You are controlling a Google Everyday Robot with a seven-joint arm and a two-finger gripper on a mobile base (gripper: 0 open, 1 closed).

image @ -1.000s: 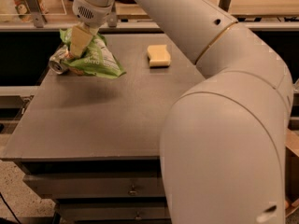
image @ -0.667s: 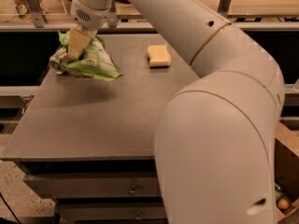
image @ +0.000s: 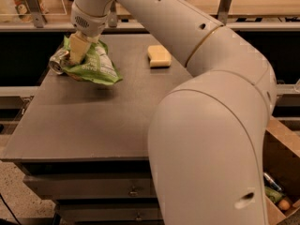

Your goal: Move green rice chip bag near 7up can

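The green rice chip bag (image: 96, 65) is being let go just above the far left of the grey table (image: 84, 121), crinkled, with its white label facing up. The 7up can (image: 57, 62) lies on its side right against the bag's left edge, mostly hidden by it. My gripper (image: 78, 50) reaches down from the big white arm onto the bag's upper left part, beside the can. Its pale fingers (image: 77, 48) are opening around the top of the bag.
A pale yellow sponge block (image: 159, 56) lies at the back middle of the table. My white arm (image: 211, 125) fills the right half of the view. A cardboard box (image: 276, 196) with small items stands low at the right. Shelving runs behind the table.
The bag and gripper have stayed by the can. The arm's near segment has shifted slightly toward the left of the view.
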